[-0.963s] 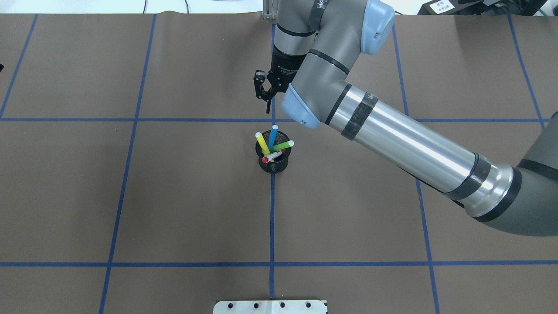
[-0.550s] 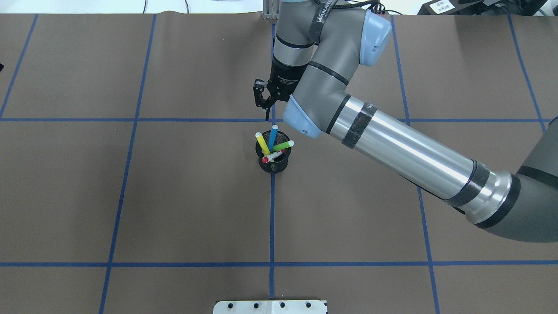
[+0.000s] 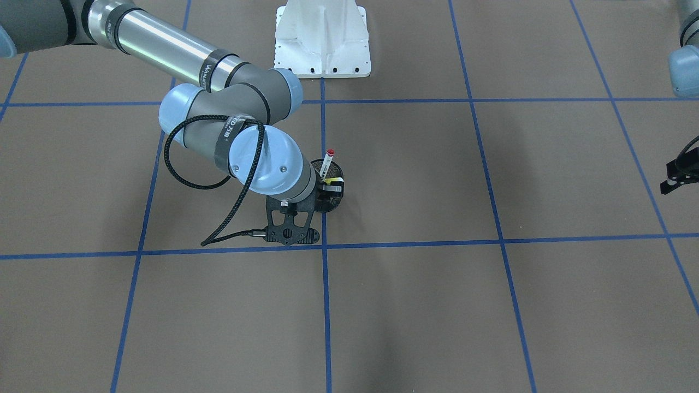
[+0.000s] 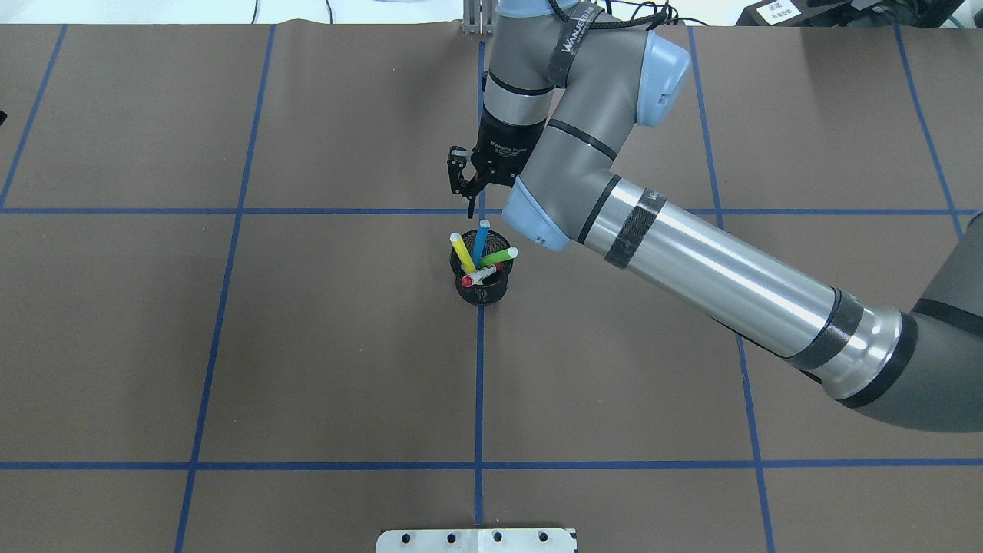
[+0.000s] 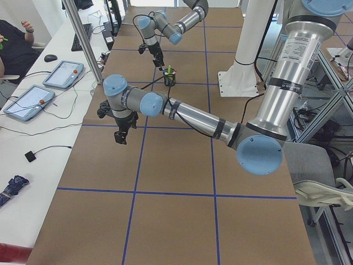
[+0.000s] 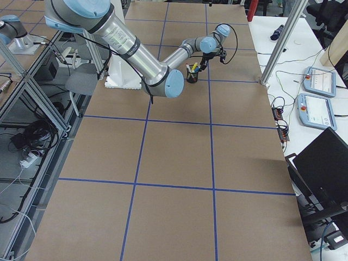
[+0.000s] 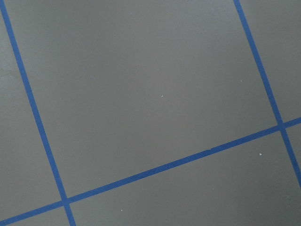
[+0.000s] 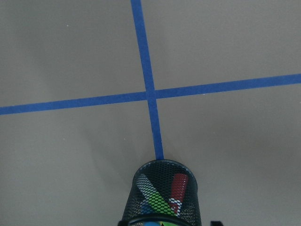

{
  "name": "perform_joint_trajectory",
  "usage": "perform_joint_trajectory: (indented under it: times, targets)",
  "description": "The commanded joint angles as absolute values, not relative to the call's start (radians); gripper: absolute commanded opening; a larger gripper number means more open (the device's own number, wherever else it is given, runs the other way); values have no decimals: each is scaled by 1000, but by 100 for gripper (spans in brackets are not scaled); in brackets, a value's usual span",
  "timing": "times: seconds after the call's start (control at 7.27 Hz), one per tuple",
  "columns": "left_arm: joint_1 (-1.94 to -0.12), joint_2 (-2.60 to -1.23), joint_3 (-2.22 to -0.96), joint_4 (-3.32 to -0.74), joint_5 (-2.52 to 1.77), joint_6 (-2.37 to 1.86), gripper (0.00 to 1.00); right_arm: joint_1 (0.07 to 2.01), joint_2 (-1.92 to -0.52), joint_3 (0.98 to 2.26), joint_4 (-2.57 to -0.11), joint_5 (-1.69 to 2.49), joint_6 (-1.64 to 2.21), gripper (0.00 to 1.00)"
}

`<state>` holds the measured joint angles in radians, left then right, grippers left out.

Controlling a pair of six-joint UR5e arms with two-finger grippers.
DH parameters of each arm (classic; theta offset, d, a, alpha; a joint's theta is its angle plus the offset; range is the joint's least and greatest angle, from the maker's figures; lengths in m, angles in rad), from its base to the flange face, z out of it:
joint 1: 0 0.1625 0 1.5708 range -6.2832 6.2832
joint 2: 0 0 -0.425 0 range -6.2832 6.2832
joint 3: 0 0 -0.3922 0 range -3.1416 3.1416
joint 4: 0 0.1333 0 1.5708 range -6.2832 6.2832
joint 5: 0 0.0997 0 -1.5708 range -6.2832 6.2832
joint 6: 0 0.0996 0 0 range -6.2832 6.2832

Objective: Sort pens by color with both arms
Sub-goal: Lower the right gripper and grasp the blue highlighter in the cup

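A black mesh cup [image 4: 482, 286] stands on the centre tape line and holds all the pens: yellow [image 4: 461, 251], blue [image 4: 481, 240], green [image 4: 500, 255], and white with red caps [image 4: 481, 274]. My right gripper [image 4: 474, 203] hangs just beyond the cup, fingers down, apparently open and empty; one finger is hidden behind the arm. The right wrist view shows the cup [image 8: 162, 197] at its bottom edge with pen ends inside. In the front-facing view the white pen [image 3: 327, 162] sticks up behind the right wrist. My left gripper [image 3: 673, 180] hovers far off at the table's left side; it is wide open and empty.
The brown table cover is marked into squares by blue tape lines [image 4: 479, 384]. The white pedestal base [image 3: 322, 41] stands at the robot's side of the table. The left wrist view shows only bare cover and tape [image 7: 160, 169]. Operators' tablets [image 5: 62, 74] lie beyond the far edge.
My right gripper has shifted slightly nearer to the cup, and its wrist has turned a little. The pens and cup have not moved.
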<state>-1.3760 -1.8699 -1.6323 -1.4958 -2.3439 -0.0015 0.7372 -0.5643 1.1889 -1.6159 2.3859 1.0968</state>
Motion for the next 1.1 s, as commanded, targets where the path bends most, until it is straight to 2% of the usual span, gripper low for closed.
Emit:
perform_joint_trajectory:
  times: [0.0, 0.28, 0.96]
  targets:
    - [-1376, -1870, -1634, -1496, -2344, -2, 100, 724, -563, 1189, -1615, 2384, 1104, 59]
    - [-1376, -1870, -1632, -1496, -2344, -2, 100, 721, -563, 1189, -1614, 2382, 1104, 50]
    - [-1376, -1871, -1632, -1497, -2344, -2, 100, 716, -561, 1189, -1614, 2382, 1101, 45]
